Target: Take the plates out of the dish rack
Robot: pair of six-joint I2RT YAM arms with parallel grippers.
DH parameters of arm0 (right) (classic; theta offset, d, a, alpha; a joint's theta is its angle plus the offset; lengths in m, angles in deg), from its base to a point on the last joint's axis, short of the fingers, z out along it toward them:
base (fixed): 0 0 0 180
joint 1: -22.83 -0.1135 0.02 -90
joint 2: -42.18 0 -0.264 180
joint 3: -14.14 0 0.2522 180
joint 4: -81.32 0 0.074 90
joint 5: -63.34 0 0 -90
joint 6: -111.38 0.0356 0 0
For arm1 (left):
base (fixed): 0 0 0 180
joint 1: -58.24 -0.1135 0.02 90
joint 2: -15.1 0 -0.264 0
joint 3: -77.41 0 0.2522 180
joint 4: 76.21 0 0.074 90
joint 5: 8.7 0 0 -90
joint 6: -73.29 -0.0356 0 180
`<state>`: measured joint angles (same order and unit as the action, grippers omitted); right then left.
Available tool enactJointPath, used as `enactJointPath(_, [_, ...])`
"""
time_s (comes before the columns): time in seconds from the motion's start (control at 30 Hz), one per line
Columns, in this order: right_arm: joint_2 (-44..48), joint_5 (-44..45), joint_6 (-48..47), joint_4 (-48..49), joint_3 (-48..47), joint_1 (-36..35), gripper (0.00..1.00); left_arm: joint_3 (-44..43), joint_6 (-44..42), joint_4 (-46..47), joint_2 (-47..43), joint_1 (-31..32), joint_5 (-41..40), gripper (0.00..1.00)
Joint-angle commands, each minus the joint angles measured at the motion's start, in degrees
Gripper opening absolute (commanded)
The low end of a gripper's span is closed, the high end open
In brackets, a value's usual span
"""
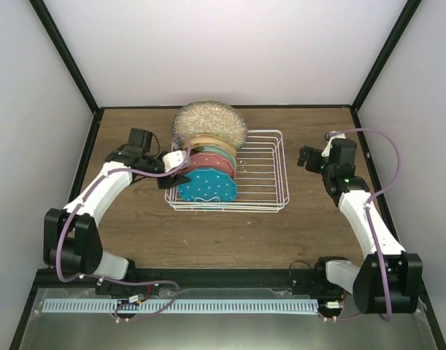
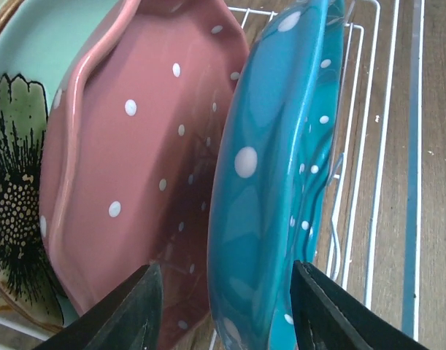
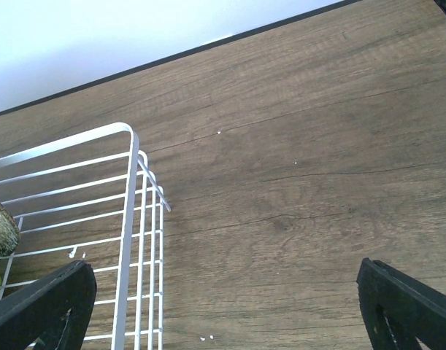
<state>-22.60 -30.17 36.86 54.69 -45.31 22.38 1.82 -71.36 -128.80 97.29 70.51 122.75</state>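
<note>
Left fingers (image 2: 131,310) half open, straddling the blue dotted plate (image 2: 266,189) standing in the rack (image 1: 284,171). Right fingers (image 3: 47,306) wide apart above the desk (image 3: 295,146), holding nothing.

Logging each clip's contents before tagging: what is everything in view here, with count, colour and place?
dish rack: one, white wire, mid-table.
grey plate: one, grey speckled, the largest, at the rack's far end.
floral plate: one, cream with a dark flower, upright in the rack.
mint plate: one, mint green, upright behind the pink one.
pink plate: one, pink with white dots, behind the blue one.
blue plate: one, blue with white dots, nearest end of the row.
table: one, brown wood.
left gripper: black fingers, open, astride the blue plate's edge.
right gripper: black fingers, open, over bare table right of the rack.
</note>
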Motion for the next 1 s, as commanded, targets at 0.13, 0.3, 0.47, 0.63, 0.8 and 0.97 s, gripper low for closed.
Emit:
enactJointPath(0.13, [0.69,-0.35,0.30,-0.78,-0.85,0.58,1.00,-1.50,-2.76,2.67,1.42,2.27,0.84,0.40])
enactJointPath(0.3, [0.38,-0.45,0.33,-0.86,-1.31,0.51,1.00,-1.47,-2.79,2.09,1.87,3.90,1.13,0.21])
enactJointPath(0.47, [0.54,-0.10,0.17,-1.13,-1.33,0.56,1.00,-1.81,-2.43,1.54,1.86,4.25,0.61,0.04])
enactJointPath(0.63, [0.97,0.23,0.28,-0.96,-0.49,0.54,1.00,-3.36,-0.15,1.55,0.16,4.25,-0.12,0.04])
enactJointPath(0.8, [1.45,0.59,0.53,-0.49,0.53,0.56,1.00,-4.85,5.53,5.00,-4.08,4.25,-2.60,0.04])
enactJointPath(0.97, [1.20,0.52,0.75,0.18,0.93,0.56,1.00,-4.62,8.60,7.71,-9.43,4.25,-5.17,0.04])
